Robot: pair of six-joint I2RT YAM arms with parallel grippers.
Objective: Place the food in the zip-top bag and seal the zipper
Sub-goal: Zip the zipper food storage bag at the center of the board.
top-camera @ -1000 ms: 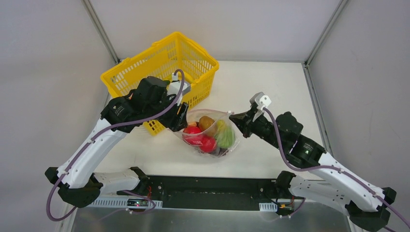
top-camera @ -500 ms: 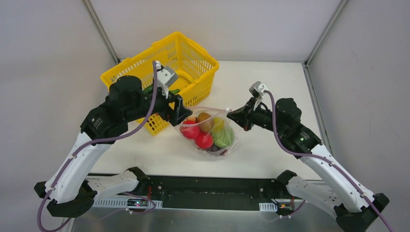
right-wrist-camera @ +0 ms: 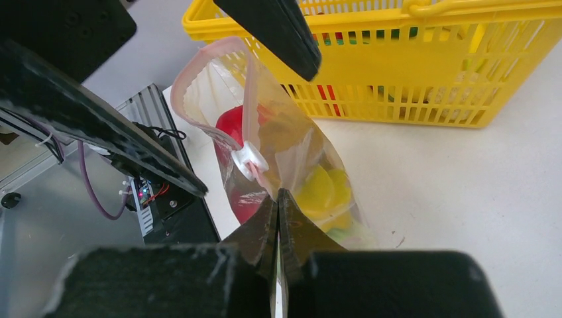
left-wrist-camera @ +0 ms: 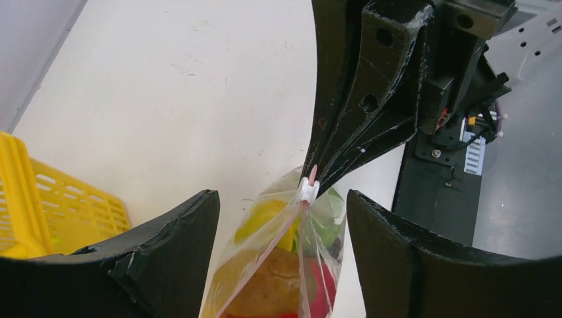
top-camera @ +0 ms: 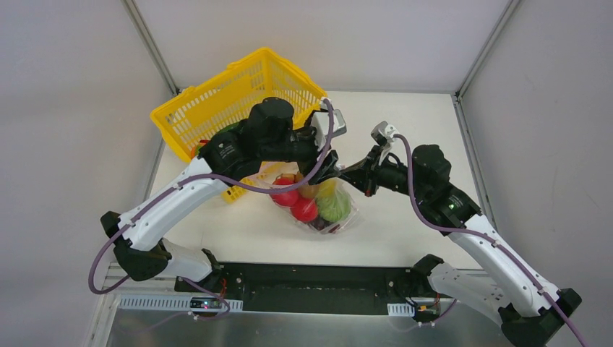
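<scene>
1. Clear, floppy plastic zip-top bag point(top-camera: 349, 219): middle of the table point(top-camera: 405, 130), toward the near edge, mouth edge lifted.
2. Glossy toy food inside the bag: red tomatoes point(top-camera: 304, 210), green cabbage point(top-camera: 335, 206), a yellow piece point(right-wrist-camera: 318, 189).
3. Right gripper point(right-wrist-camera: 278, 199): jaws pressed together, pinching the bag's top corner at one end of the thin pink zipper strip point(right-wrist-camera: 246, 99).
4. Small white slider point(right-wrist-camera: 250, 159) sits on the strip just beyond those jaws. Past it the strip loops apart, so the mouth is open.
5. Left gripper point(left-wrist-camera: 281, 205): jaws spread, one on either side of the strip near the slider. No contact visible.
6. Yellow lattice plastic basket point(top-camera: 238, 87): far left corner of the table, beyond the bag.
</scene>
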